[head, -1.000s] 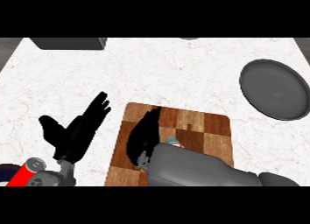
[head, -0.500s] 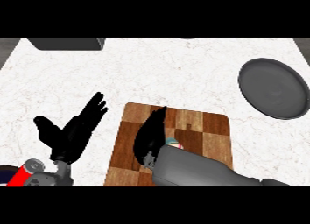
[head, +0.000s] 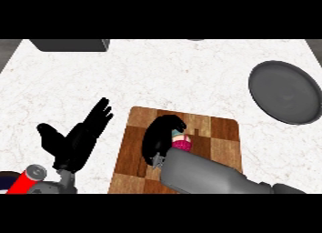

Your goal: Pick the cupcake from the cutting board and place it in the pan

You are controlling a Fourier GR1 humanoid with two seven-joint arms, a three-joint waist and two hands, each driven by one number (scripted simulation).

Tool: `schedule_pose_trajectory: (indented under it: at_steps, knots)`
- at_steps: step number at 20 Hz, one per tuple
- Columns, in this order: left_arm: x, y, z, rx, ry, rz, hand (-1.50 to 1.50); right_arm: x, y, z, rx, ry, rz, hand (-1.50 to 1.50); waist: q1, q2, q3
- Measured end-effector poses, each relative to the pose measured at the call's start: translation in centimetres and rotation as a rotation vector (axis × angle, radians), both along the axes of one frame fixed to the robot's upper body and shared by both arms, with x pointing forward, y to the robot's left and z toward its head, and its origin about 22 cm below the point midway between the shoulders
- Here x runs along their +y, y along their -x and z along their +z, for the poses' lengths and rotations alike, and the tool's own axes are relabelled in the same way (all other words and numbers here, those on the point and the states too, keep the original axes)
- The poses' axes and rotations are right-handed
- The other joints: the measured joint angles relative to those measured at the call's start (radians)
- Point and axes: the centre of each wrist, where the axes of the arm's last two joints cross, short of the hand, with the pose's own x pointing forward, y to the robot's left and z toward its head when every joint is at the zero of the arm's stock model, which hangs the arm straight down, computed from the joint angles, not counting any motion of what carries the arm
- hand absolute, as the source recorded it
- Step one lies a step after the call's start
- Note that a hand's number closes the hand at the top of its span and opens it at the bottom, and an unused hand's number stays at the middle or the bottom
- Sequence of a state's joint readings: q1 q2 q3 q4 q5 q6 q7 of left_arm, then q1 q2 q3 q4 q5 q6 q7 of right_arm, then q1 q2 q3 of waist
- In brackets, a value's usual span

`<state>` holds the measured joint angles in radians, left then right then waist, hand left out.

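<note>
Since a second ago the right hand (head: 162,139) has curled its fingers down round the cupcake (head: 183,144), which sits mid cutting board (head: 221,136) with its pink wrapper peeking out. Left hand (head: 73,141) rests spread, fingers up, just left of the board. Further back it's white counter (head: 190,77) up to the pan (head: 284,93) by the right edge, and a dark box (head: 69,44) sits at the far left.

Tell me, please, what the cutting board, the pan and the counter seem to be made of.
Cutting board: wood, by its brown grained blocks in a checker pattern. Pan: probably dark metal, matte grey; a coating cannot be told. Counter: looks like white marble or stone, with faint veins.
</note>
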<state>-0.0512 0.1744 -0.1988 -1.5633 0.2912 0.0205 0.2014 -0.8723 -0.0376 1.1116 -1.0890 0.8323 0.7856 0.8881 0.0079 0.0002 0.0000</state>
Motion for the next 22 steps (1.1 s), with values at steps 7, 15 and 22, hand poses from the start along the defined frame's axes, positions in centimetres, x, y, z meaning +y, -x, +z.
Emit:
schedule_pose_trajectory:
  at_steps: [7, 15, 22]
  knots:
    - [0.1, -0.3, -0.1, -0.004, 0.0, 0.013, 0.0, -1.8, 0.3, -0.3, -0.044, -0.053, 0.058, 1.5, -0.012, -0.002, 0.001]
    - [1.9, 0.4, -0.3, 0.011, 0.001, 0.083, 0.0, -8.7, 1.9, 1.4, -0.058, -0.684, -0.058, 1.5, -0.087, -0.017, 0.006]
    - [2.3, 1.2, -0.6, 0.012, 0.008, 0.094, 0.0, -15.2, 4.7, 6.0, -0.313, -1.096, -0.039, 1.5, -0.096, -0.02, 0.004]
